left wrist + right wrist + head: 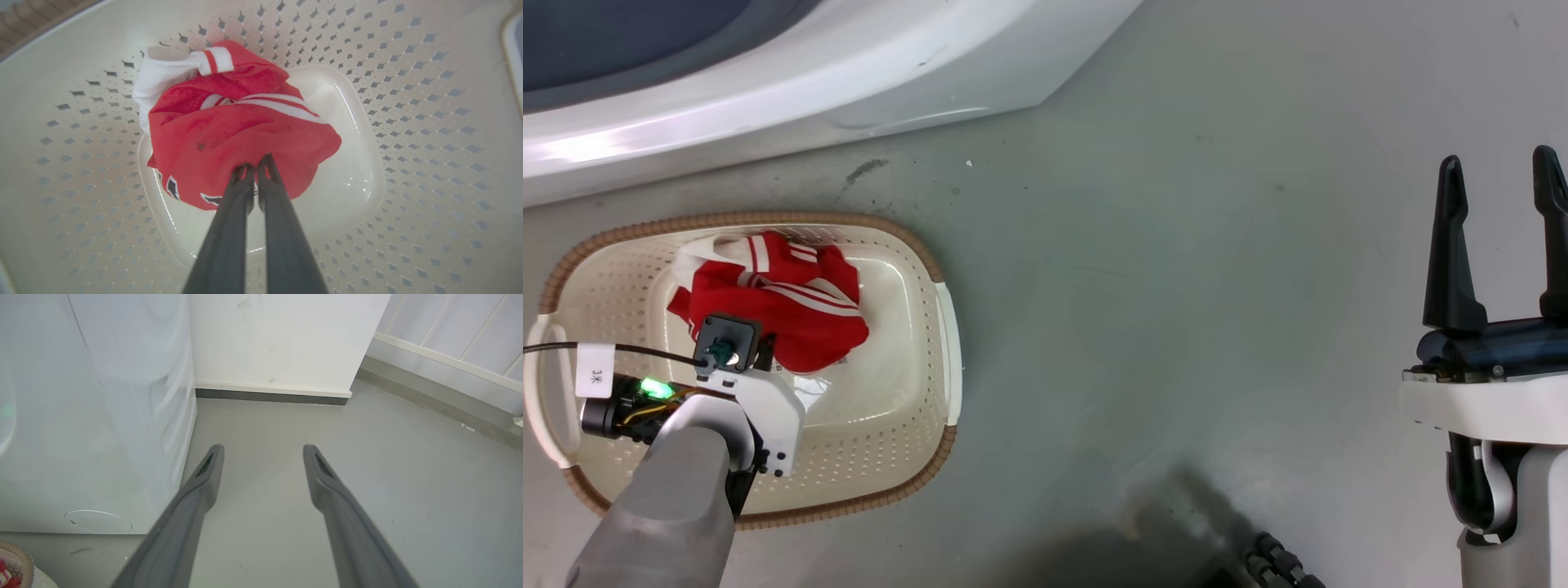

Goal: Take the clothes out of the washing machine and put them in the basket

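The clothes [784, 302] are a bunched red garment with white stripes, inside the cream basket [931, 269] toward its far side. My left wrist [727, 351] hangs over the bundle and hides the fingers from above. In the left wrist view my left gripper [255, 165] is shut, pinching the near fold of the red clothes [229, 130] over the basket's smooth bottom. Black number trim shows on the bundle's lower edge. My right gripper [1499, 175] stands open and empty over bare floor at the right, and again [263, 451]. The washing machine [768, 82] lies along the top left.
The washing machine's white side panel [81, 416] stands left of my right gripper, with a white wall [286, 343] behind. A corner of the basket [16, 555] shows at the lower left there. Grey floor [1176, 286] stretches between the basket and my right arm.
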Robot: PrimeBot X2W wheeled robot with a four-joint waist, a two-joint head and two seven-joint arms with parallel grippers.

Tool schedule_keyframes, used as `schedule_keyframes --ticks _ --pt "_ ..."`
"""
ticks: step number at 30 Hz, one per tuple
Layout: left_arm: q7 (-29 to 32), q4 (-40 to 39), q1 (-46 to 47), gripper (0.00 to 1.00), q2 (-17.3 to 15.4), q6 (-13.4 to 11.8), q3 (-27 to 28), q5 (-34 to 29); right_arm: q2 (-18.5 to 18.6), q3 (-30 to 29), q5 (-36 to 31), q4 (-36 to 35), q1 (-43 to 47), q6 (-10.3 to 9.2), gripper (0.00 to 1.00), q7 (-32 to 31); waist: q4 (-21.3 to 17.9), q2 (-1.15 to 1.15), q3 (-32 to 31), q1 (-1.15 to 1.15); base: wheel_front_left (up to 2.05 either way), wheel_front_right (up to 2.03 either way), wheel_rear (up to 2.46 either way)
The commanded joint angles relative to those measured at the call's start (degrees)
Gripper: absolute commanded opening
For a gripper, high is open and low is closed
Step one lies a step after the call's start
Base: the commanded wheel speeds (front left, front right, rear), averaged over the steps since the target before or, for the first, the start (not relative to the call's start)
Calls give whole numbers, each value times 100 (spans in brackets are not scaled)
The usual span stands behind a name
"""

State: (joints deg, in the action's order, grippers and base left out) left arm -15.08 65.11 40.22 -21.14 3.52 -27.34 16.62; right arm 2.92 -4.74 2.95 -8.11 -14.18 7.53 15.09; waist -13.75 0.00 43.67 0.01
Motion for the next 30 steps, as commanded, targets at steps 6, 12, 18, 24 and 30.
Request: schedule_keyframes --ticks 6,12,18,24,30 --pt "-13 -249 -183 100 154 -50 227 180 -8 -29 -99 88 -87 -8 100 12 187 0 -455 -1 0 0 0" --pt "-13 -1030 -646 100 351 -76 679 356 -8 -115 -251 239 100 -8 100 12 479 0 -1079 -1 0 0 0" --pt "-13 -2113 -1423 100 471 -15 1054 178 -8 -202 -325 386 276 -8 100 12 714 0 -1706 -1 0 0 0" --pt "-14 -3192 -2160 100 597 13 1479 -78 -8 -171 -374 499 440 -8 100 12 820 0 -2140 -1 0 0 0" --pt "-13 -4236 -2505 100 849 49 2015 -361 -8 -133 -403 561 649 -8 100 12 819 0 -2430 -1 0 0 0"
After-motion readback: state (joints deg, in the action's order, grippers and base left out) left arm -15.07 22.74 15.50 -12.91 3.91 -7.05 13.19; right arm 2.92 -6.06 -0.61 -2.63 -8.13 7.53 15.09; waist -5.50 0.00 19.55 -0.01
